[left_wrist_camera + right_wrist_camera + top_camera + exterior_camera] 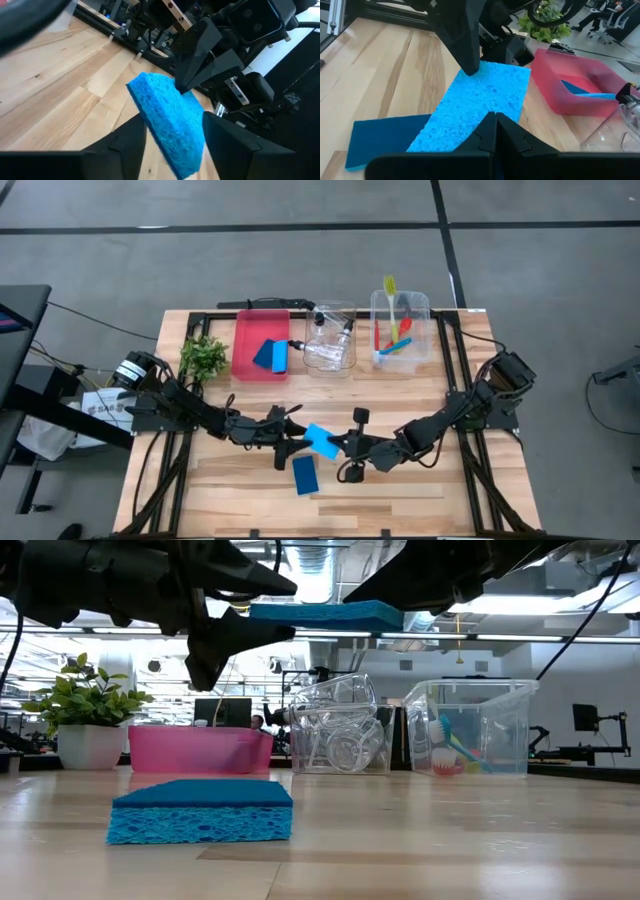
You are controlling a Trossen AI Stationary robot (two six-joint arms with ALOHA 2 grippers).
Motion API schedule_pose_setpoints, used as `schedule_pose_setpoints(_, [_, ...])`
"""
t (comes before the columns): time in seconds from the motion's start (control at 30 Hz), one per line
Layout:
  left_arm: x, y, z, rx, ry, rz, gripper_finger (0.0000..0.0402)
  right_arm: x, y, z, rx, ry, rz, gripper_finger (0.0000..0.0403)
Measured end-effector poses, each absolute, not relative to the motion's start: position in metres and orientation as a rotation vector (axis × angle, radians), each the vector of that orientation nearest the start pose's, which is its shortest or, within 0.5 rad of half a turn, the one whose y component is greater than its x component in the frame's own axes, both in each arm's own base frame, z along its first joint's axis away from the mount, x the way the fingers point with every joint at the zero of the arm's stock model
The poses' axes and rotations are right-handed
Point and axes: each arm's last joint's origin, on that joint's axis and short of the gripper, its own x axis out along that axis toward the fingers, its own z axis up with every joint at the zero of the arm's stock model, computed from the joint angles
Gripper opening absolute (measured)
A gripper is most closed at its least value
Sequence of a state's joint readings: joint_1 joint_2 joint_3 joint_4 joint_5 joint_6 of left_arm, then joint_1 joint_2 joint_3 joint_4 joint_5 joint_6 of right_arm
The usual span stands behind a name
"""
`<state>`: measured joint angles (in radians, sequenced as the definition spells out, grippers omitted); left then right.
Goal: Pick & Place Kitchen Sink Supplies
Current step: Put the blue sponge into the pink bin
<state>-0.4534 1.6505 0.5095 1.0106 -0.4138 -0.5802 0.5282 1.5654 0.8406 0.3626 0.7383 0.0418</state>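
Bright blue, a sponge [320,441] is held in the air near table centre, pinched at its 3 o'clock edge by the right gripper [344,445]. The left gripper [290,445] is seen at the 9 o'clock end; its fingers [227,145] are shown spread around the sponge in the left wrist view. A darker sponge [201,810] lies flat on the table [400,480] at 6 o'clock; its height below is seen only in the low view.
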Motion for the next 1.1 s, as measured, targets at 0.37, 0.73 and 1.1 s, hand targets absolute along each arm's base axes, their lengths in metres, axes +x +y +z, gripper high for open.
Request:
schedule_pose_setpoints(0.37, [0.267,-0.116,0.157,-0.442,0.119,0.013,0.0015,0.289,0.152,0.22,-0.182,0.273,-0.189,0.001])
schedule_pose_setpoints(0.73, [0.257,-0.113,0.158,-0.351,0.203,0.088,0.0013,0.287,0.151,0.216,-0.219,0.312,-0.194,0.0169])
schedule_pose_setpoints(1.1, [0.194,-0.096,0.212,0.012,0.108,0.708,0.0012,0.278,0.154,0.228,-0.215,0.301,-0.175,0.0218])
